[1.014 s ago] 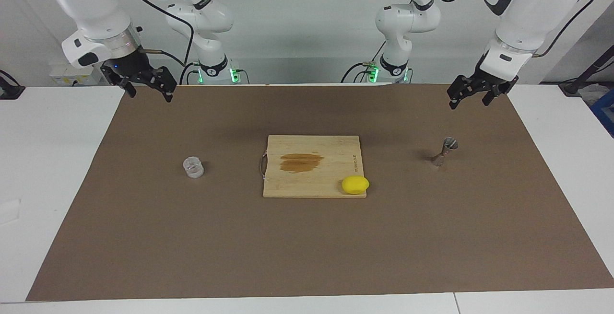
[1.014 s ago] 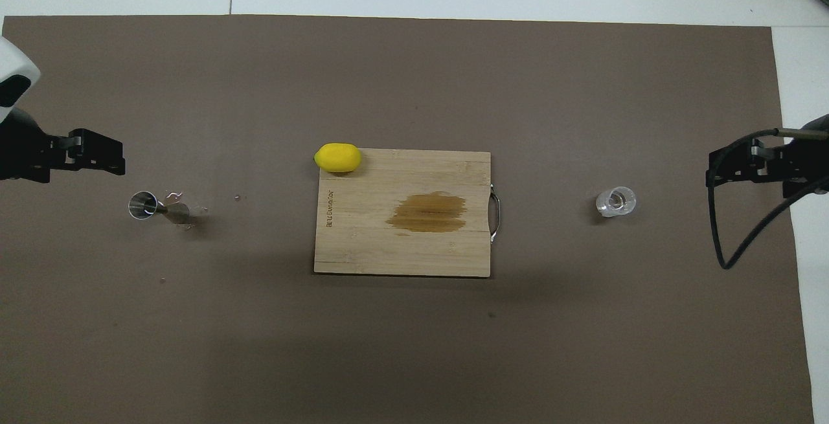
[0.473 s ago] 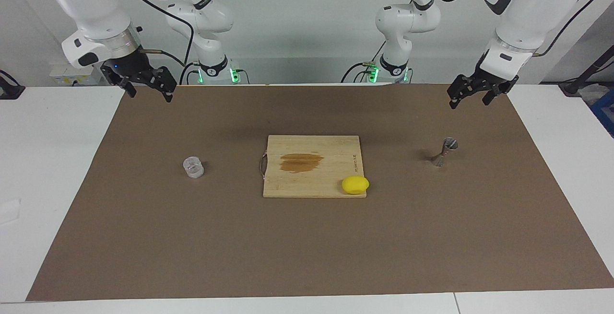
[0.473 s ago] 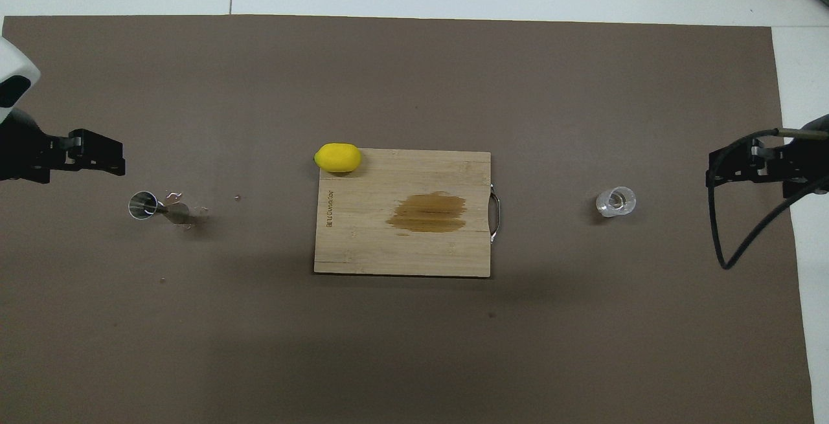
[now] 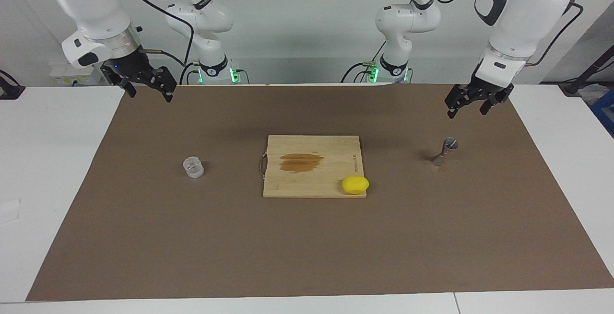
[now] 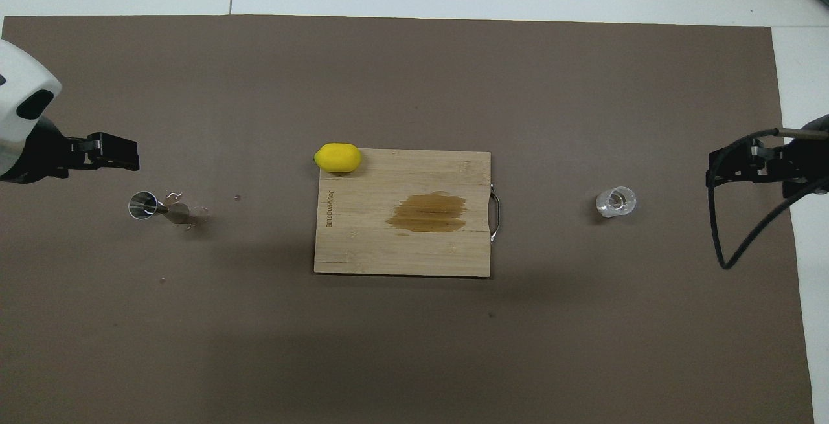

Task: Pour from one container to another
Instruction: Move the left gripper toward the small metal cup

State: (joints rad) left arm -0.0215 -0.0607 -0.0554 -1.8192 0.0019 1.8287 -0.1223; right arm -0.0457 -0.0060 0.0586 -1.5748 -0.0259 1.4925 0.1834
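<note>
A small clear glass cup (image 5: pixel 193 167) (image 6: pixel 616 201) stands upright on the brown mat toward the right arm's end of the table. The silvery hourglass jigger (image 5: pixel 444 151) (image 6: pixel 149 206) stands upright toward the left arm's end. My left gripper (image 5: pixel 466 108) (image 6: pixel 120 154) hangs open over the mat close to the jigger, well above it and touching nothing. My right gripper (image 5: pixel 149 94) (image 6: pixel 738 166) hangs open and empty over the mat at its own end, apart from the cup.
A wooden cutting board (image 5: pixel 336 151) (image 6: pixel 363 249) with a dark wet patch lies mid-table between cup and jigger. A yellow lemon (image 5: pixel 355 184) (image 6: pixel 337 157) rests at its corner. Small droplets (image 6: pixel 175 195) lie on the mat beside the jigger.
My left gripper has come down a little and shifted toward the jigger. The right arm, cup, jigger, board and lemon have not moved.
</note>
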